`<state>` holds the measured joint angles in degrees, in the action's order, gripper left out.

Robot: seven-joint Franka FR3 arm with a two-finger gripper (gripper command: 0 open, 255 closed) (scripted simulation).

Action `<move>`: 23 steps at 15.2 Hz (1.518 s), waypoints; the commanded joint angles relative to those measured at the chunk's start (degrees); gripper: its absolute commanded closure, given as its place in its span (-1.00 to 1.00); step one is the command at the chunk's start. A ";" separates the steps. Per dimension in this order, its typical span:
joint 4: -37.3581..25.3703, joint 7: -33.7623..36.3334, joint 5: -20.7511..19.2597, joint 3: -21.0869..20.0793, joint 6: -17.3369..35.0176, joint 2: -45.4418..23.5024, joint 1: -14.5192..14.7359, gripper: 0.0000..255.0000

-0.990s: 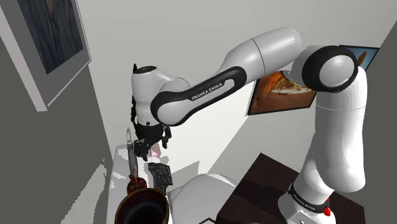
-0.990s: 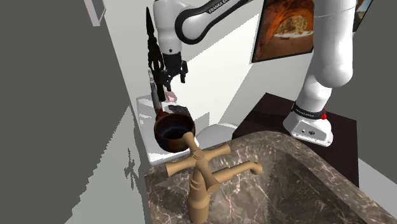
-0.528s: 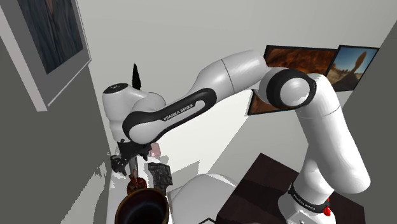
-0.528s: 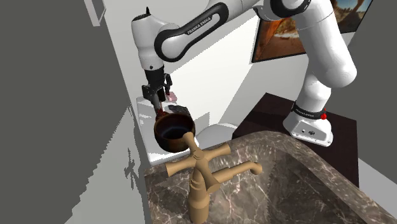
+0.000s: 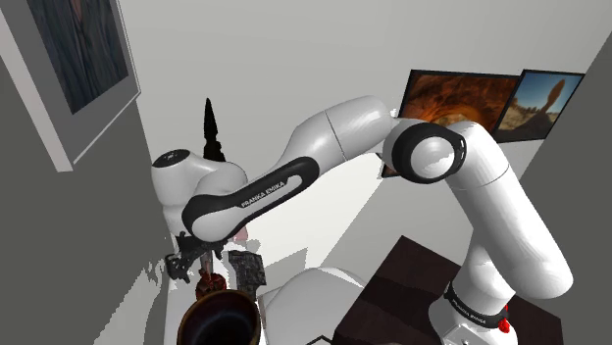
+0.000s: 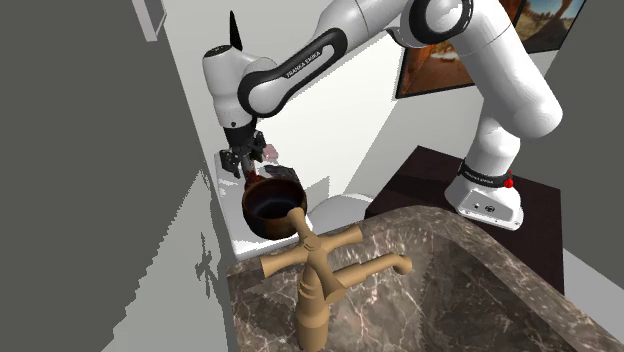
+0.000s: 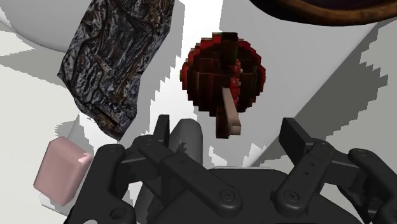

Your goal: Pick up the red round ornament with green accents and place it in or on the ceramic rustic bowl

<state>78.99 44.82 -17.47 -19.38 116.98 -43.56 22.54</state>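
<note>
The dark red round ornament sits on a white ledge, its pale stem pointing back between my fingers. My black gripper is open just above it, one finger on each side of the stem and neither touching. In the shoulder view the gripper hangs low over the ornament, right behind the dark brown bowl. The second exterior view has the gripper directly behind the bowl. The bowl's rim lies just beyond the ornament.
A dark crumpled object lies beside the ornament, and a pink block sits near my left finger. A tall thin black spike rises behind the arm by the grey wall. A marble sink counter with a tan faucet is close by.
The arm has swung toward the shoulder view's left and come down, bringing the open gripper from well above the ledge to just over the ornament.
</note>
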 commanded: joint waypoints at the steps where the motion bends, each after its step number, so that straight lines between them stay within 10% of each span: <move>1: 0.54 0.19 -0.19 0.12 0.93 -0.39 0.03 -1.00; 9: 0.51 0.19 -0.19 0.12 0.91 -0.40 0.04 -1.00; 10: 0.51 0.19 -0.19 0.12 0.91 -0.40 0.04 1.00; 23: -0.08 -0.15 0.32 -0.26 -1.15 1.12 -0.12 1.00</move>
<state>79.15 44.72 -17.26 -19.55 116.33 -42.72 22.41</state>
